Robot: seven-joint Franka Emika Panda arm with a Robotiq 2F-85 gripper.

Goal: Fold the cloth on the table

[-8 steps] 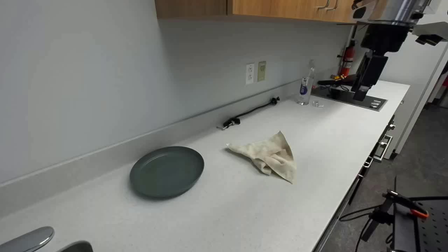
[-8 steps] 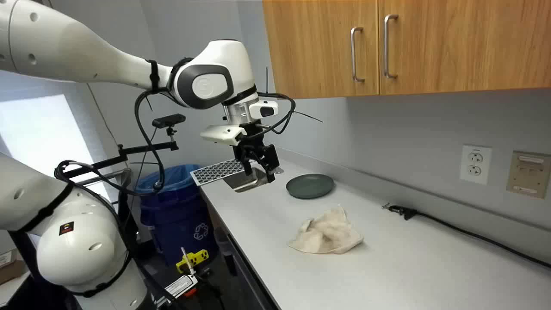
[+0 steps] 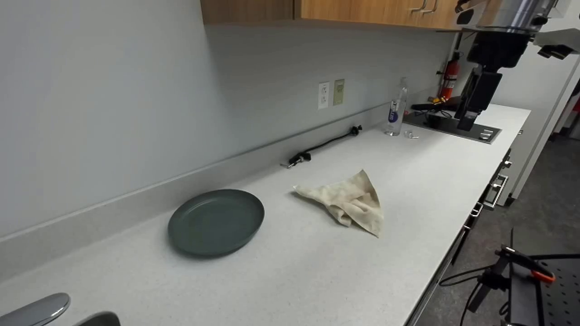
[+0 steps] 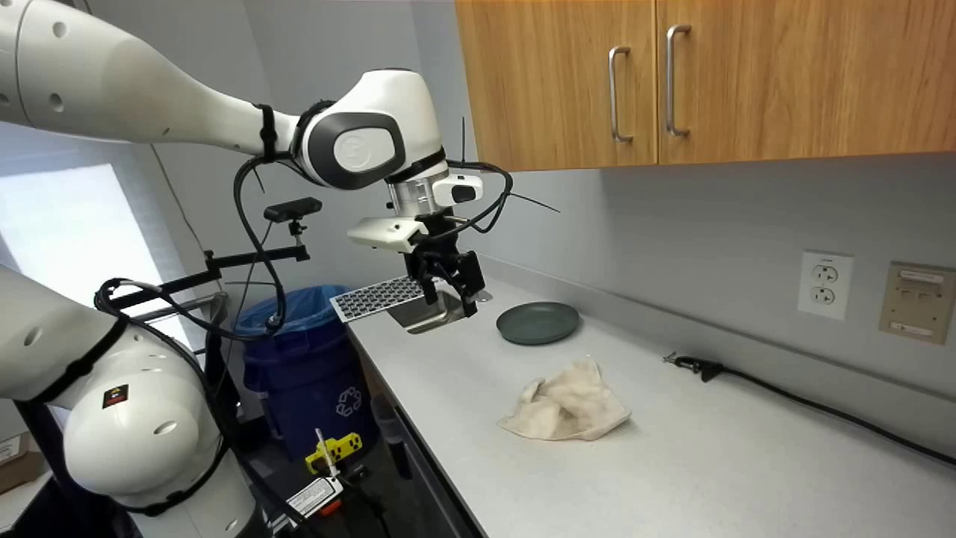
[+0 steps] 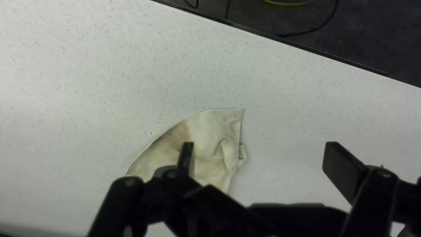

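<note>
A cream cloth lies crumpled and partly doubled over on the white countertop, with pointed corners spread out. It shows in both exterior views. In the wrist view the cloth has a brownish patch, and its lower part is hidden behind the left finger. My black gripper is open and empty, fingers wide apart. It hangs well above the counter in both exterior views, apart from the cloth. In the wrist view the left finger overlaps the cloth and the right finger is over bare counter.
A dark green plate lies near the wall. A black cable with a clamp runs along the backsplash. A plastic bottle and a cooktop are farther along. A sink is at the opposite end. Wooden cabinets hang above.
</note>
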